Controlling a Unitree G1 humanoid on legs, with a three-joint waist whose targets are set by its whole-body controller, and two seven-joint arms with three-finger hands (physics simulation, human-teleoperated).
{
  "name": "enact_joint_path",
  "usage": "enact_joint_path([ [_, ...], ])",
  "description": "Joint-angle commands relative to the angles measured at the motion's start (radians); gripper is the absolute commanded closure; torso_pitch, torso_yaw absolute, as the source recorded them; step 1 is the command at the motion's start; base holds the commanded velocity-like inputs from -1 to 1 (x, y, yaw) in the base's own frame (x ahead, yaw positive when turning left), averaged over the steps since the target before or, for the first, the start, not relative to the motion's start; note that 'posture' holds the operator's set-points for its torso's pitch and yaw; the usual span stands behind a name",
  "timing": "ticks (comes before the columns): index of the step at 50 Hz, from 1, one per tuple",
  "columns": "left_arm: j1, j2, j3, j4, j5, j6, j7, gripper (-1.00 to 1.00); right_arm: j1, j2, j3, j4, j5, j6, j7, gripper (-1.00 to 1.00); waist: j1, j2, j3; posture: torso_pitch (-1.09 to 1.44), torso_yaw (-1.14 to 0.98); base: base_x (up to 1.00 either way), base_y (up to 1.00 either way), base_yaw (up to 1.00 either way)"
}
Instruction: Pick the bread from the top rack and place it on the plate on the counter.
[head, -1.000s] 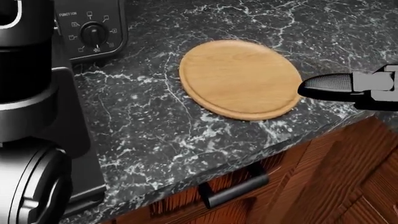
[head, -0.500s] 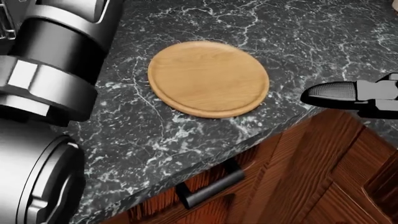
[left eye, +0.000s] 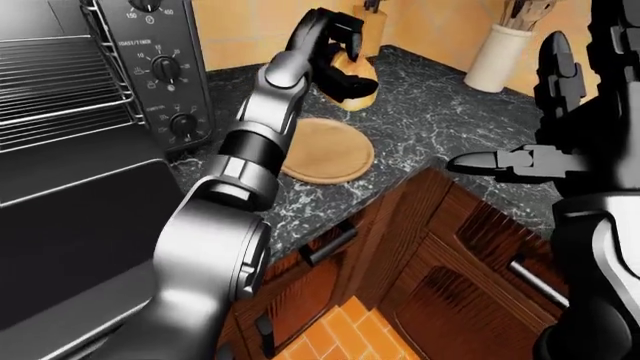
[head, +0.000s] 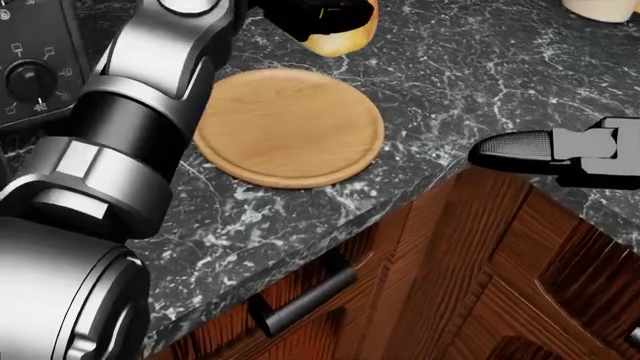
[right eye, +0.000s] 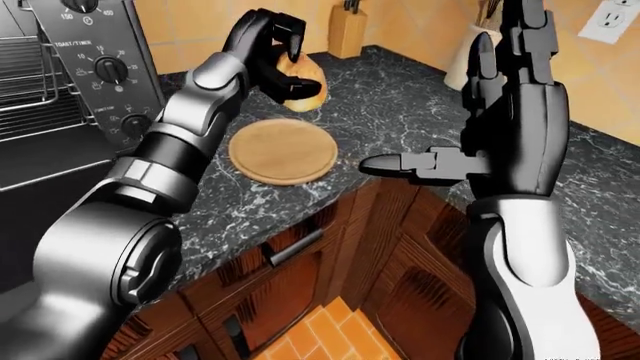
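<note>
Since half a second ago, the whole head view has shifted, so the camera moved; the plate (head: 288, 126) now sits a little more to the left in it, and the left arm has come over it, bringing the bread (right eye: 300, 81) into the top of that view. On the left of the eye views stands the oven (left eye: 60, 82) with its bare top rack (left eye: 55, 64) and its control knobs. Next to the right, the left arm reaches up and away from the body, the elbow nearly straight, and the left hand (right eye: 270, 52) is curled down over the bread, its dark fingers (right eye: 285, 34) closed round the loaf from above. The bread is in the air, above the bench (left eye: 420, 127) and just beyond the far rim of the plate, not touching it. To do this step well, I think the hand should draw the bread back a little until it is over the middle of the plate, go down slowly until the loaf rests on the wood, and only then let the fingers go loose, so the loaf does not roll off. Further right, the right hand (right eye: 470, 142) is held upright beside the bench edge, well apart from the plate, fingers spread and holding nothing, one pointing to the left.
</note>
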Motion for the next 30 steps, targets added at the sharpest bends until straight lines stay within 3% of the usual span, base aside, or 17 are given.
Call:
enact_joint_path([
  [1, -0.041, 0.015, 0.006, -0.046, 0.003, -0.028, 0.027, 1.0, -0.018, -0.008, -0.009, -0.017, -0.007, -0.027, -0.001, -1.0, -0.004, 0.0, -0.026, 0.0, -0.81, 0.0, 0.0, 0.0],
  [30, 0.073, 0.06, 0.007, -0.078, 0.05, 0.033, 0.097, 1.0, -0.014, 0.01, 0.006, 0.0, -0.033, -0.042, 0.012, -1.0, -0.047, 0.007, -0.034, 0.0, -0.82, 0.0, 0.0, 0.0],
])
